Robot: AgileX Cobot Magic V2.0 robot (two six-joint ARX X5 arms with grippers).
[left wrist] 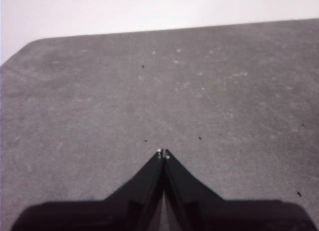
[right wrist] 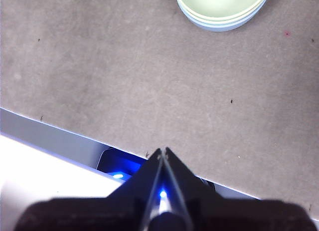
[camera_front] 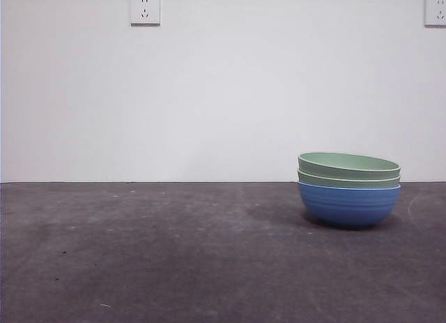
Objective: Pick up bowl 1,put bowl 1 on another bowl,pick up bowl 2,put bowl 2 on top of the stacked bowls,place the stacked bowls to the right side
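1. The stack (camera_front: 348, 189) of three bowls stands on the dark grey tabletop (camera_front: 153, 253), on the right side in the front view, near the far edge by the white wall (camera_front: 223, 93).
2. The blue bowl (camera_front: 348, 204) is at the bottom, upright on the tabletop; its outside shows faint ridges.
3. Two pale green bowls nest in it: the lower one (camera_front: 348, 181) shows only as a band above the blue rim, and the top one (camera_front: 348, 165) sits slightly tilted.
4. No arm shows in the front view.
5. The left pincer (left wrist: 163, 153) hangs over bare tabletop, its jaws pressed together at the tips, holding nothing.
6. The right pincer (right wrist: 162, 151) is likewise closed tip to tip and empty, over the tabletop's near edge, well apart from the stack (right wrist: 222, 9).
7. Two wall sockets (camera_front: 145, 9) sit high on the wall.
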